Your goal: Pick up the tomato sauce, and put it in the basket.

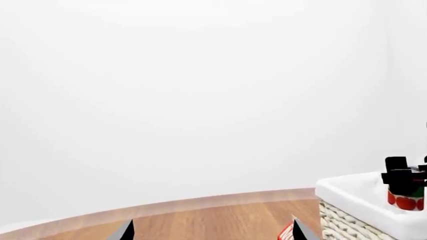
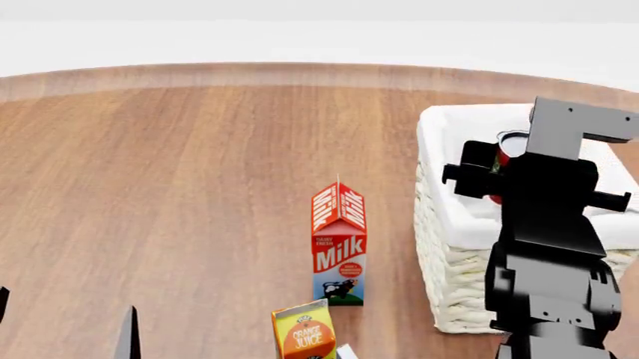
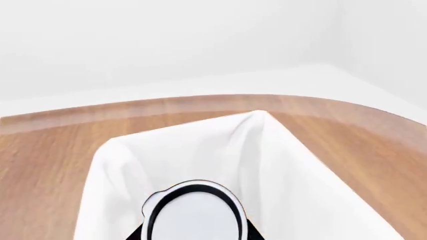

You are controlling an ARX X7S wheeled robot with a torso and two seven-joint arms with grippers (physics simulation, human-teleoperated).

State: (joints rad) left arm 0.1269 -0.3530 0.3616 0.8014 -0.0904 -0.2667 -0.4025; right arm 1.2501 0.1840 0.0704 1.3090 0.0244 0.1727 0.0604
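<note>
The tomato sauce can (image 3: 193, 215), with its pale silver top and dark rim, is held between the fingers of my right gripper (image 3: 193, 236). The can hangs over the inside of the cream-white wicker basket (image 3: 280, 165). In the head view the can's red side (image 2: 505, 149) shows behind my right arm, above the basket (image 2: 444, 254). The left wrist view shows the red-and-green can (image 1: 405, 199) in the black right gripper (image 1: 402, 176) above the basket rim (image 1: 353, 192). My left gripper (image 1: 212, 233) is open and empty, low over the wooden table; it also shows in the head view (image 2: 65, 321).
A red-and-white milk carton (image 2: 340, 247) stands left of the basket. An orange juice carton (image 2: 304, 335) stands in front of it at the near edge. The wooden table's curved far edge (image 2: 299, 71) meets a white floor.
</note>
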